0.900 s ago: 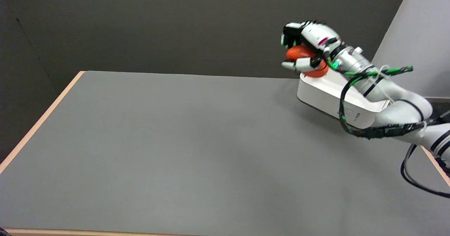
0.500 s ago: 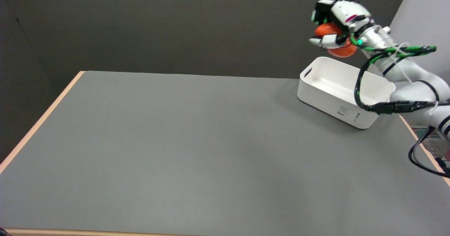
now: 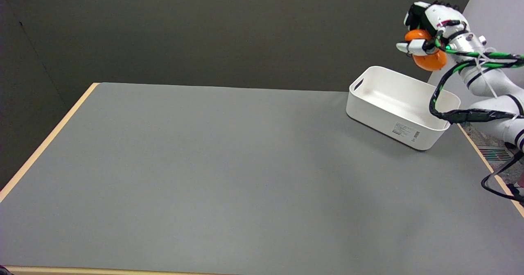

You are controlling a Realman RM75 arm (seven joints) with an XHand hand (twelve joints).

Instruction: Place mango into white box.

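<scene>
The mango (image 3: 430, 60) is bright orange, deeper toward its lower part. The robot hand (image 3: 430, 25) around it is white with black fingers and a small pink-red mark on its back; a green light glows at its wrist. The arm (image 3: 491, 84) is white with thin black bands, and a cable (image 3: 483, 56) braided in green and black runs along it. The white box (image 3: 399, 105) is plain white, with a small label of dark print on its near side. The tabletop (image 3: 229, 168) is flat grey, edged in pale wood. Behind it the wall is dark grey-brown.
</scene>
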